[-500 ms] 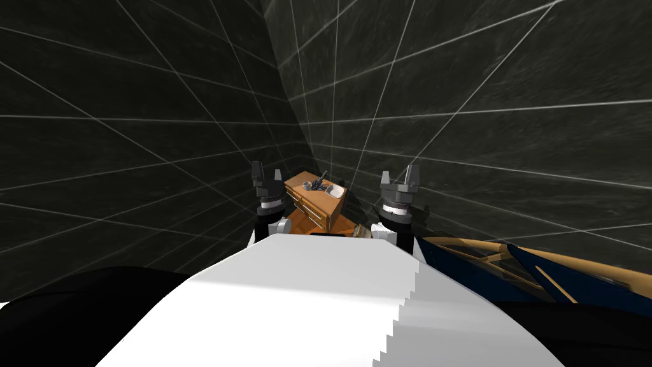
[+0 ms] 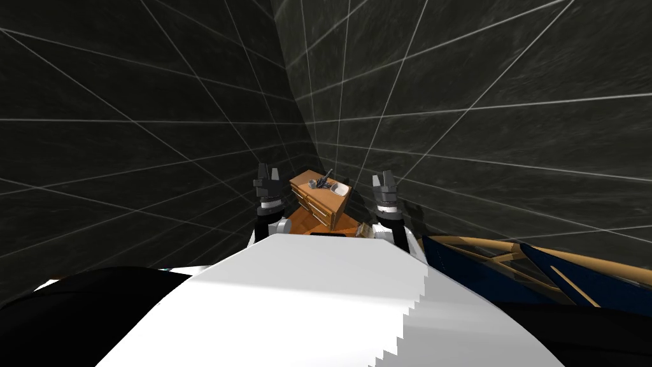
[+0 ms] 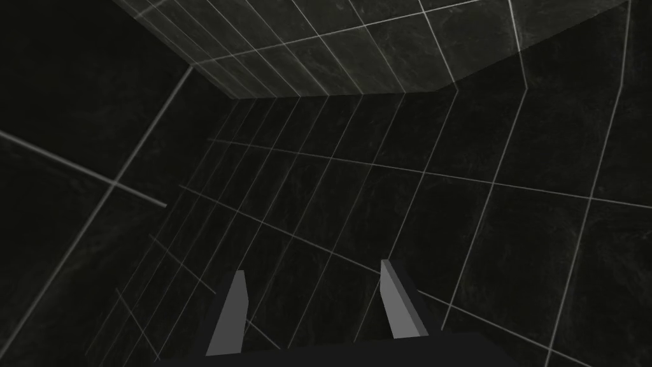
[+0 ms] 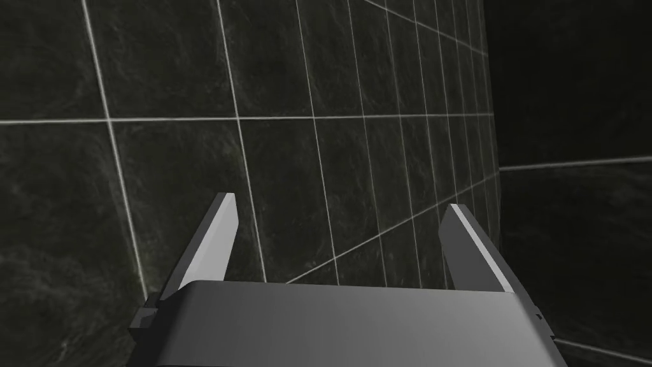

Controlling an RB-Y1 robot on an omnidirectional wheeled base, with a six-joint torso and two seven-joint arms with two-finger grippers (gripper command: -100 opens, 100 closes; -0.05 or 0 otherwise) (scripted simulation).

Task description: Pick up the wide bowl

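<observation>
In the head view a white wide bowl [image 2: 340, 190] lies on top of a small wooden drawer cabinet [image 2: 316, 202], at its right end. My two arms are raised either side of the cabinet. The left gripper [image 2: 269, 172] is to the cabinet's left and the right gripper [image 2: 384, 179] to its right, both apart from the bowl. In the left wrist view the left gripper [image 3: 315, 287] is open with nothing between its fingers. In the right wrist view the right gripper [image 4: 340, 216] stands wide open and holds nothing.
A cluster of dark grey items [image 2: 321, 183] sits on the cabinet beside the bowl. Dark tiled walls meet in a corner right behind the cabinet. A dark blue and wooden piece of furniture [image 2: 509, 271] lies low at my right. Orange floor [image 2: 299, 226] shows before the cabinet.
My right gripper has turned and drawn in towards the cabinet, now looking narrower. The head view has shifted slightly. The bowl has not moved.
</observation>
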